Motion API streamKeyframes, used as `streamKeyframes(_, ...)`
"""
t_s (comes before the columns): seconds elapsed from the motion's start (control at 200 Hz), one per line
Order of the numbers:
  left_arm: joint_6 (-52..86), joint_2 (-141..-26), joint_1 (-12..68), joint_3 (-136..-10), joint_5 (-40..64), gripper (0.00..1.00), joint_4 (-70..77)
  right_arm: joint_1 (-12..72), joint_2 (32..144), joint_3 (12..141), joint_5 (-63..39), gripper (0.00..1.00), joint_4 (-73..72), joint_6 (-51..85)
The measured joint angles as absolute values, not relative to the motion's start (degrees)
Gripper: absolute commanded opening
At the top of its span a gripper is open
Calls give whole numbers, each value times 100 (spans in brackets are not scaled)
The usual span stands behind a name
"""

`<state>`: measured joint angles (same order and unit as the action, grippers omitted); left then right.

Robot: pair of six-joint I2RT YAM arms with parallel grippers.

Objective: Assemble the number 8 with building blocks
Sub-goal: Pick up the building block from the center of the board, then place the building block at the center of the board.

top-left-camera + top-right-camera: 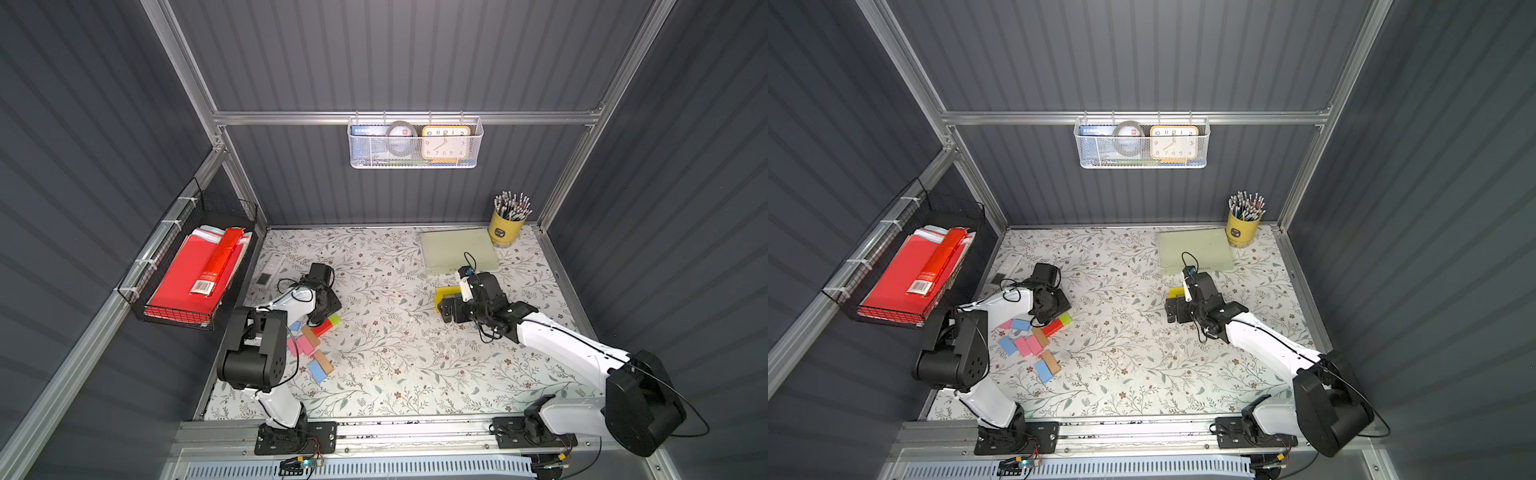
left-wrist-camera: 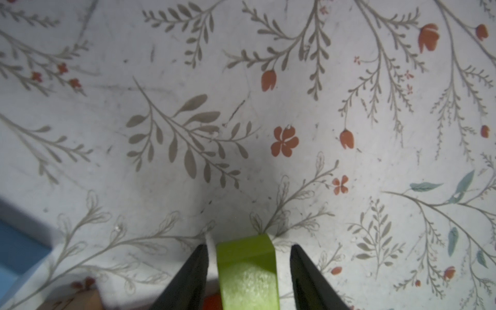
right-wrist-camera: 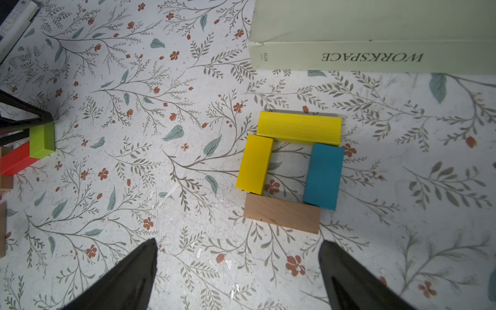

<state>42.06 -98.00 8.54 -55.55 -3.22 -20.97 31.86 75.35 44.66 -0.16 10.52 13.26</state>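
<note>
Left gripper [image 2: 248,245] straddles the green block [image 2: 247,271], jaws apart with a gap on each side, right beside the loose pile [image 1: 309,345]. Farther out, right gripper [image 3: 239,241] hangs wide open just short of the four-block square [image 3: 281,216]: two yellow, one blue, one tan.

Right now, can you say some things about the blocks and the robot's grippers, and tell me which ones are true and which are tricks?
1. The four blocks laid in a square shape are a long yellow block, a short yellow block, a blue block and a plain wooden block. True.
2. The left gripper has its jaws around a red block. False: they stand on either side of the green block, with a gap showing on each side.
3. The right gripper is holding a block. False: it is open and empty.
4. The pencil cup is yellow. True.
</note>
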Motion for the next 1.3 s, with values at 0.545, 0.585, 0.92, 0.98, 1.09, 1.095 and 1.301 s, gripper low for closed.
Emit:
streamKeyframes(0.545, 4060, -9915, 856, -5747, -373, 11, -2097, 3186, 7540, 4453, 16, 98, 1033, 1328)
streamKeyframes(0.585, 4060, -9915, 860, -5787, -373, 11, -2130, 3186, 7540, 4453, 23, 98, 1033, 1328)
streamKeyframes(0.92, 4219, -9915, 1824, -6812, -519, 10, -2427, 3131, 7273, 4438, 246, 98, 1079, 1393)
streamKeyframes(0.98, 4338, -9924, 2237, -7039, -552, 11, -2458, 3024, 7179, 4438, 283, 98, 1103, 1435)
streamKeyframes(1.09, 4602, -10114, 3068, -7550, -589, 11, -2451, 2652, 7046, 4438, 298, 98, 1170, 1546)
streamKeyframes(1.095, 4624, -10138, 3131, -7583, -587, 11, -2447, 2617, 7035, 4438, 303, 98, 1177, 1546)
streamKeyframes(1.301, 5111, -10989, 4512, -8329, -607, 13, -2412, 1855, 6792, 4377, 261, 98, 1378, 1697)
